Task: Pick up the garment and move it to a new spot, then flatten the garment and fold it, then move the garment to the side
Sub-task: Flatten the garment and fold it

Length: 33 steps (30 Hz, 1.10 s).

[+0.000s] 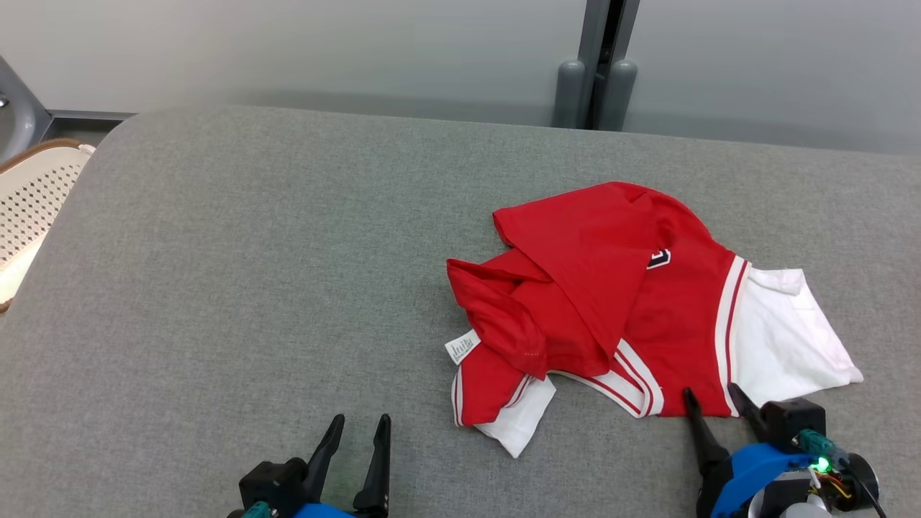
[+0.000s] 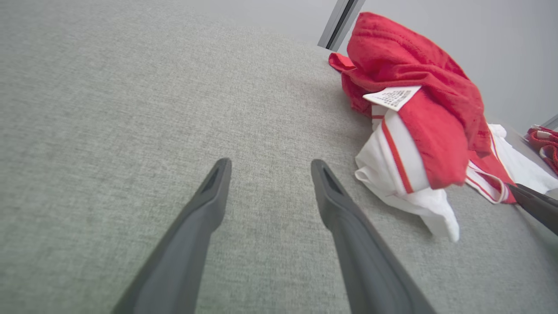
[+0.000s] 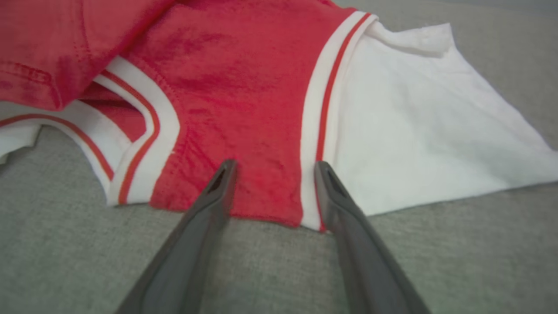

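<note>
Tapering to blunt dark tips, the left gripper (image 1: pixel 362 419) stands spread over the table (image 1: pixel 252 252), a grey, coarse-woven surface. The right gripper (image 1: pixel 711 390), equally spread, straddles the near hem of the garment (image 1: pixel 611 288), a crumpled red knit with white striped trim, lying right of centre.

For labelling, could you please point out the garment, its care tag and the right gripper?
garment (image 1: pixel 597 244): head view, red body.
care tag (image 1: pixel 463 347): head view, label's middle.
right gripper (image 1: pixel 711 390): head view, between fingertips.
</note>
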{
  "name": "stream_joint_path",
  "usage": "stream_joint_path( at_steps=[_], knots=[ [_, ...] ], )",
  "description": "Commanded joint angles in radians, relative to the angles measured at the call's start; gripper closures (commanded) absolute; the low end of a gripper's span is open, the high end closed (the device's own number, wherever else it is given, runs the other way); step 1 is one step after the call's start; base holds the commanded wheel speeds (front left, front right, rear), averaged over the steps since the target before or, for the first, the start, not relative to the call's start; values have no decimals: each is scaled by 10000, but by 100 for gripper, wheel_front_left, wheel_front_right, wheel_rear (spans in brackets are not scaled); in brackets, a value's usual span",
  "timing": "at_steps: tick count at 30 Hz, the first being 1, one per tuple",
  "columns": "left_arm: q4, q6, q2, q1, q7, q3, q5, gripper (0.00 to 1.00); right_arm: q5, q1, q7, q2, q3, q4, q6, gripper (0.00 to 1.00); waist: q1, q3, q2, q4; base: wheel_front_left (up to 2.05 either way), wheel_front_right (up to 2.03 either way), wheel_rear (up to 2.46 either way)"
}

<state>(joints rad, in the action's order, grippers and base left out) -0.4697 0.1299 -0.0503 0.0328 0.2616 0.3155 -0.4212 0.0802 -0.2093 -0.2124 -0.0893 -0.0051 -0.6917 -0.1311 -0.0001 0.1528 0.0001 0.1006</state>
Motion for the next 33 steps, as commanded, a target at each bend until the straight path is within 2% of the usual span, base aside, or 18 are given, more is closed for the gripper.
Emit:
stream_joint_path(
  at_steps=[1, 4, 14, 17, 21, 22, 23, 24, 27, 29, 33],
  knots=[
    [-1, 16, -5, 143, 49, 17, -2, 0, -198, 50, 305, 43, -101, -321, 5, 100, 1, 65, -1, 83, 0, 0, 0],
    [10, 16, -3, 198, 49, 38, -46, 0, -529, -338, 457, -309, -548, -382, 8, 100, 1, 176, -1, 249, 0, 0, 0],
    [87, 16, -2, 553, 49, 313, -75, 0, -1680, -3003, 872, -3018, -1704, 532, 7, 100, 1, 583, -1, 774, 0, 0, 0],
    [77, 16, -2, 673, 49, 437, -81, 0, -2055, -4021, 939, -3471, -1993, 651, 7, 100, 1, 704, -1, 989, 0, 0, 0],
    [66, 16, -3, 744, 49, 534, -110, 0, -2398, -5099, 965, -3675, -2153, 427, 7, 100, 1, 739, -1, 1181, 0, 0, 0],
    [56, 16, -2, 720, 49, 547, -105, 0, -2513, -5235, 1107, -3667, -2267, 283, 7, 87, 1, 727, -1, 1200, 0, 0, 0],
    [50, 16, -2, 700, 49, 561, -103, 0, -2652, -5288, 1280, -3619, -2326, 96, 7, 38, 1, 708, -1, 1215, 0, 0, 0],
    [45, 16, -2, 669, 49, 557, -103, 0, -2731, -5336, 1475, -3511, -2416, -108, 7, 0, 1, 681, -1, 1220, 0, 0, 0],
    [54, 16, -5, 613, 49, 513, -135, 0, -2958, -5092, 1429, -3133, -2801, -432, 5, 0, 1, 628, -1, 1200, 0, 0, 0],
    [86, 16, -2, 608, 49, 445, -162, 0, -2912, -4810, 1025, -2721, -3138, -512, 5, 0, 1, 603, -1, 1124, 0, 0, 0],
    [118, 16, -5, 555, 49, 323, -70, 0, -2577, -4095, 38, -1682, -3115, -668, 5, 0, 1, 556, -1, 846, 0, 0, 0]
  ],
)
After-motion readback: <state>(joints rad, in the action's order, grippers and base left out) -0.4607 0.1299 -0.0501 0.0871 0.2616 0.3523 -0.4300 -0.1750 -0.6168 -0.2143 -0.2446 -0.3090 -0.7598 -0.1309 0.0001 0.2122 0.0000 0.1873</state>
